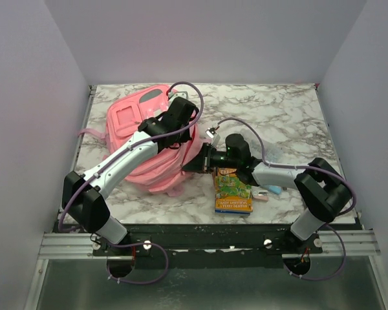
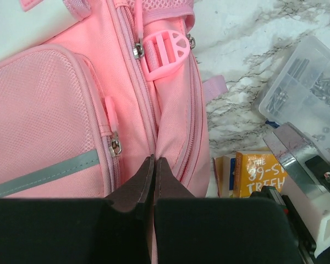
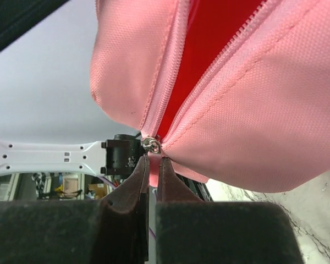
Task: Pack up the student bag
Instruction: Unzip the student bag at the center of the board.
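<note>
The student bag (image 1: 126,126), a soft pink backpack, lies on the left half of the marble table. My left gripper (image 1: 181,139) (image 2: 154,159) is over its right side, shut on a fold of pink fabric beside a zip line. From the right, my right gripper (image 1: 189,166) (image 3: 153,157) is shut on the pink zip pull (image 3: 154,165), just below the metal slider (image 3: 151,144). Above the slider the zip stands parted and shows the red lining (image 3: 190,66). A grey reflective strip (image 2: 44,173) crosses the front pocket.
A stack of books (image 1: 233,190) lies under the right forearm near the front edge; its yellow cover (image 2: 258,173) shows beside the bag. A clear plastic box (image 2: 308,88) of small parts sits to the right. Small light-blue and pink items (image 1: 271,190) lie by the right arm.
</note>
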Motion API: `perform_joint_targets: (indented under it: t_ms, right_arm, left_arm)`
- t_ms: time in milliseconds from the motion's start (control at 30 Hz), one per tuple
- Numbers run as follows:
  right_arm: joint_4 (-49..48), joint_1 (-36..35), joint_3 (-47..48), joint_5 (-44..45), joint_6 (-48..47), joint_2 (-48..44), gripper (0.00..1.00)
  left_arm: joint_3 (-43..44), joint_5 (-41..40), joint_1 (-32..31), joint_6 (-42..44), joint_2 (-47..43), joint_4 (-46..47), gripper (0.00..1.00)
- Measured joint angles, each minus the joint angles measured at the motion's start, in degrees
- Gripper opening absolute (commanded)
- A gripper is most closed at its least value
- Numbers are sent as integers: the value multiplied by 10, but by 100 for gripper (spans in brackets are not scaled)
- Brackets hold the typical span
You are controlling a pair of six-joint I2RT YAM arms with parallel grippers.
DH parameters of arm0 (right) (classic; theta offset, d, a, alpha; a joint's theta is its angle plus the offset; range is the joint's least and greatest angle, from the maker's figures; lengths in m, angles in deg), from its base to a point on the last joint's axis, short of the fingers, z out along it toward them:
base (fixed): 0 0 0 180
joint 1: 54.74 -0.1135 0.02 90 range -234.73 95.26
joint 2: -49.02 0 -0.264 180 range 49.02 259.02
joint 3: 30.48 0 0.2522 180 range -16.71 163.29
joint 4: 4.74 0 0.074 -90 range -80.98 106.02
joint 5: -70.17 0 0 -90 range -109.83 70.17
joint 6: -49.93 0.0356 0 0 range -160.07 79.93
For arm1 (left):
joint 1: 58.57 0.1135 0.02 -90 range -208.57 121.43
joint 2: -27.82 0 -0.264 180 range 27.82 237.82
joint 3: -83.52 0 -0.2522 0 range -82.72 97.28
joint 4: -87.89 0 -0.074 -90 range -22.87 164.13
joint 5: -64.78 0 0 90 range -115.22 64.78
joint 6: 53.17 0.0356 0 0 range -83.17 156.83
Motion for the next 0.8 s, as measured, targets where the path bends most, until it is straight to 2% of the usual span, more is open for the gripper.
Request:
perform_joint_targets:
  t_ms: [200,400,433,500,567,700,800]
  right_arm:
    - [-65,-28,-40,68,45,-1,1]
    - [-68,-39,-30,85,29,7,1]
    - [-58,-40,-30,78,24,9,1]
    - [-36,-40,-30,61,15,19,1]
    - [-17,-40,-30,46,8,27,1]
    - [-10,-36,-30,28,0,33,1]
    - [-10,-33,-27,19,0,36,1]
  left_arm:
    - [4,-4,-1,-16,3,-1,0]
    - [40,-26,0,-22,24,3,0]
    - [44,-32,3,-20,24,23,7]
    - [45,-38,8,-12,17,53,36]
    - [34,-37,12,0,2,74,48]
    - [-17,-7,15,37,-51,77,65]
    - [-80,43,15,73,-109,70,69]
